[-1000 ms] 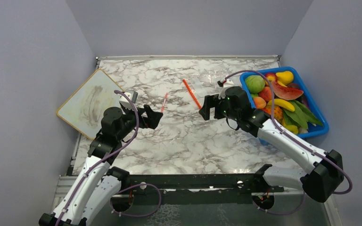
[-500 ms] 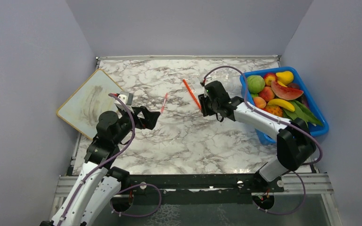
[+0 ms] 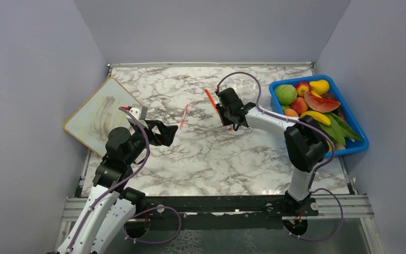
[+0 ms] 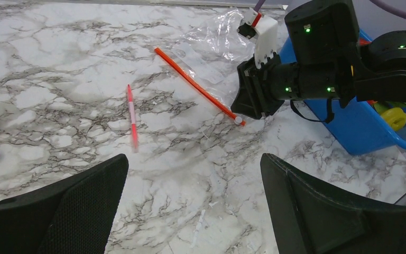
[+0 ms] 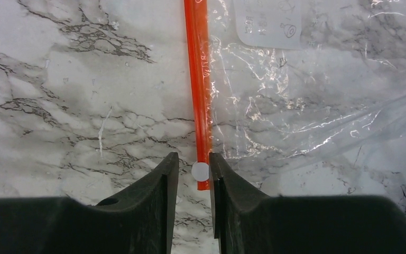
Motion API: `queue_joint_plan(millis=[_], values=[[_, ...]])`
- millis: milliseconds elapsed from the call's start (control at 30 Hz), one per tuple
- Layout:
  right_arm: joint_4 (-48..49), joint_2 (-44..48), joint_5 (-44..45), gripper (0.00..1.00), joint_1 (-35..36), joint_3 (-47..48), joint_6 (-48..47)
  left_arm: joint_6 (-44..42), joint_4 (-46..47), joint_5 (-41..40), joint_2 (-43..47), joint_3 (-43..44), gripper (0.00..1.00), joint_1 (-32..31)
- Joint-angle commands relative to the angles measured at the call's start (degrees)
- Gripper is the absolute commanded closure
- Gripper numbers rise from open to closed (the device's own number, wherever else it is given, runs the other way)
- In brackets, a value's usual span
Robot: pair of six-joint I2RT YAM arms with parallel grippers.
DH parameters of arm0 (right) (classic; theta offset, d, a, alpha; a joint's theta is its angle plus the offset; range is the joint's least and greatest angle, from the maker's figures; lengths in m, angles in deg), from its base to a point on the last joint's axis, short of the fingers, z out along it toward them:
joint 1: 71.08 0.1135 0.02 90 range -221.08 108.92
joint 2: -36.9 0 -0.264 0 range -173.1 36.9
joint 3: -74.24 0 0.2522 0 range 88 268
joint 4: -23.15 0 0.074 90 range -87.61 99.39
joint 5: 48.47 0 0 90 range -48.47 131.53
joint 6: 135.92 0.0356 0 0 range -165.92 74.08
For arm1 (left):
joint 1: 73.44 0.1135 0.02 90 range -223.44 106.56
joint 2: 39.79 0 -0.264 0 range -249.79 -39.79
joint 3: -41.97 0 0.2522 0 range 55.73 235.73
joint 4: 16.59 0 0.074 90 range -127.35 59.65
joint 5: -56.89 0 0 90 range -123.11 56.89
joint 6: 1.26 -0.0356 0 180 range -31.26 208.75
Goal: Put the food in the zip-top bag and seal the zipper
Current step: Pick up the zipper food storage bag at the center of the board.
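Presently the zip-top bag (image 5: pixel 296 116) is lying flat on the table toward the far edge, right of the middle and just beside the blue bin (image 3: pixel 359 145) at the right edge. The zipper (image 5: pixel 198 79) is running along the bag's left side, its near end carrying a small white slider tab. The food (image 3: pixel 309 103) is all sitting in the bin; none is showing in the bag.

Handling, as judged: the bag is looking thin, light and crinkly, so it is likely to slide or bunch on the smooth marble. The strip appears the stiffest part and the soundest place to take hold.

The right gripper (image 5: pixel 193 180) is standing over the zipper's near end with its jaws only narrowly apart. The tab and strip end are lying between them, the right finger touching the strip's edge and a sliver of marble showing at the left. It is not clamping yet.

The left gripper (image 4: pixel 193 159) is hovering nearer the left edge with jaws wide apart, holding nothing, a pink stick (image 4: pixel 132 116) lying ahead of it.
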Motion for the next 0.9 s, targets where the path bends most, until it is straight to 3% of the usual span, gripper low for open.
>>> queue_joint_plan(millis=[0, 433, 867], values=[[3.5, -2.5, 1.4, 0.73, -0.3, 0.9, -1.7, -0.6, 0.5, -0.2, 1.0, -0.4, 0.0, 0.2], [4.6, -7.8, 3.4, 0.75, -0.3, 1.0, -3.5, -0.8, 0.4, -0.6, 1.5, -0.5, 0.0, 0.2], [4.1, -5.9, 1.0, 0.99, -0.3, -0.6, -2.7, -1.3, 0.2, -1.3, 1.5, -0.4, 0.0, 0.2]])
